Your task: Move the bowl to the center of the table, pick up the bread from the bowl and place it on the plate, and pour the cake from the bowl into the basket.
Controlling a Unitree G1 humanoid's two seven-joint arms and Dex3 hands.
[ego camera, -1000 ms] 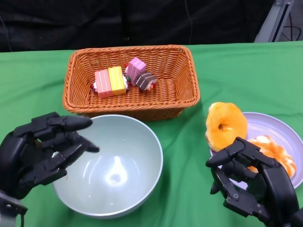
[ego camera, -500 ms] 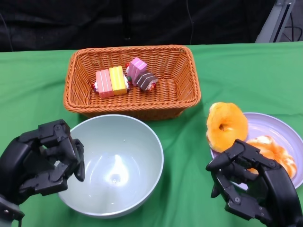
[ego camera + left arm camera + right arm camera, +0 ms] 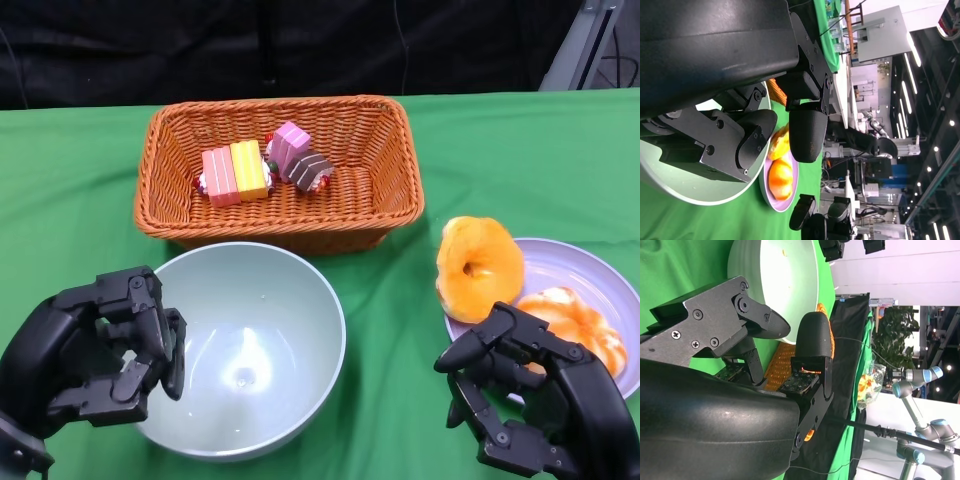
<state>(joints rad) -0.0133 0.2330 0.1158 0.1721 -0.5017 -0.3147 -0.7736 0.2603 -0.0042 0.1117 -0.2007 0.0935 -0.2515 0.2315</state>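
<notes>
The pale green bowl (image 3: 260,340) stands empty at the front middle of the green table, also seen in the right wrist view (image 3: 785,285). My left hand (image 3: 95,360) has its fingers curled in against the bowl's left rim; no frame plainly shows a hold. A ring-shaped orange bread (image 3: 478,265) leans on the left rim of the lilac plate (image 3: 570,265), and a second bread (image 3: 580,320) lies on the plate. Several toy cakes (image 3: 235,172) lie in the wicker basket (image 3: 390,215). My right hand (image 3: 540,400) hovers before the plate, fingers curled, holding nothing.
The basket stands right behind the bowl, almost touching its far rim. The plate reaches the picture's right edge. Bare green cloth (image 3: 390,330) lies between bowl and plate. A black backdrop runs along the table's far edge.
My left hand's fingers, spread over the bowl's left rim a second ago, have curled in and the hand has shifted slightly right. The bowl, the bread and the right hand have barely moved.
</notes>
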